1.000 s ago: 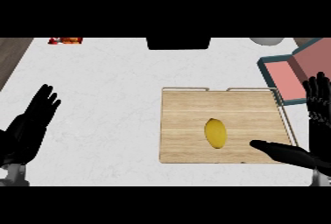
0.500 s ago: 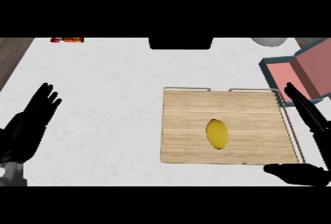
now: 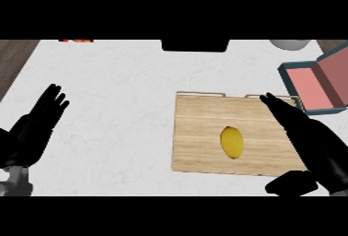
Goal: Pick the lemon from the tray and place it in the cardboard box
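A yellow lemon (image 3: 232, 140) lies in the middle of a wooden tray (image 3: 200, 138) on the white counter. My right hand (image 3: 309, 143) is open above the tray's right side, with straight fingers pointing away from me and the thumb low by the tray's front right corner. It stands to the right of the lemon and does not touch it. The cardboard box (image 3: 319, 85), pink inside with a teal rim, stands open beyond the tray at the right edge. My left hand (image 3: 34, 131) rests open at the far left, fingers up.
A dark object (image 3: 195, 44) sits at the counter's back edge in the middle. A grey round object (image 3: 291, 44) is at the back right, and something red (image 3: 75, 40) at the back left. A dark wood strip (image 3: 15, 55) borders the counter's left side.
My right hand has moved left from the right edge over the tray's right side, its fingers now beside the lemon. The lemon, tray and left hand have stayed put.
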Controlling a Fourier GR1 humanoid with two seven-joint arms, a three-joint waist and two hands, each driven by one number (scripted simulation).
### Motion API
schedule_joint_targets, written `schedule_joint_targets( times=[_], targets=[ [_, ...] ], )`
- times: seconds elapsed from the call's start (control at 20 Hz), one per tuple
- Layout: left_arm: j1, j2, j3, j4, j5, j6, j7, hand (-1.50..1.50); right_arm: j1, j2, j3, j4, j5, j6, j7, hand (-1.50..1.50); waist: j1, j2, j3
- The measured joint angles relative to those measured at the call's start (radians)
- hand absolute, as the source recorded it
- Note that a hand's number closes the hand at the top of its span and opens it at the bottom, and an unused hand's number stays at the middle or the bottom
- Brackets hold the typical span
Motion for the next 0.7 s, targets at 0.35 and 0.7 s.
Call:
schedule_joint_targets(
  times=[0.35,0.7],
  targets=[
    [0.025,-0.019,0.017,-0.013,-0.013,-0.012,0.002,0.0,-0.137,0.134,0.038,0.067,-0.073,0.097,0.191,-1.5,-0.01,-0.002,0.003],
    [0.036,-0.032,0.042,-0.036,-0.027,-0.022,0.02,0.0,-0.14,0.174,0.042,0.121,-0.084,0.136,0.202,-1.5,-0.017,-0.003,0.004]
  ],
)
